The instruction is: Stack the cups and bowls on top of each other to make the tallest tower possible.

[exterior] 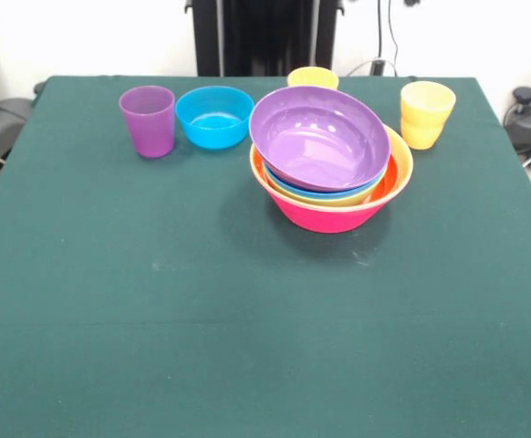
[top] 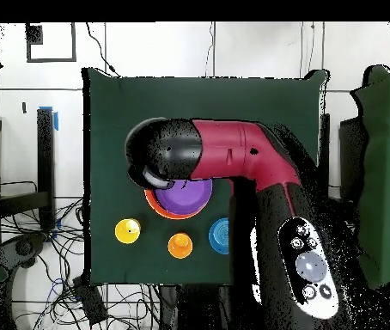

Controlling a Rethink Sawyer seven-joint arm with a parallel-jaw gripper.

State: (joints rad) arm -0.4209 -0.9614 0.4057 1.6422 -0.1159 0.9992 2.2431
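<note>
Cups and bowls sit toward the far half of the green desk (exterior: 156, 301), and the tower (exterior: 331, 169) serves as the landmark. Going left to right in the front view: a purple cup (exterior: 148, 120) stands upright well to the left of the tower, and just beside it, between cup and tower, is the small blue bowl (exterior: 215, 116), apart from both. The tower itself has the large pink bowl (exterior: 325, 215) as its base, with orange, yellow and blue rims showing inside it, and a purple bowl (exterior: 319, 137) on top — tilted, its open face turned toward the front camera. Behind the tower, an orange cup (exterior: 313, 77) shows only its rim. To the tower's right, near but not touching, stands a yellow cup (exterior: 427, 114), upright. In the overhead view the red and black arm (top: 233, 156) reaches over the tower, its black end covering part of the purple bowl; the gripper is hidden beneath it, so I cannot tell how open it is or whether it holds anything.
</note>
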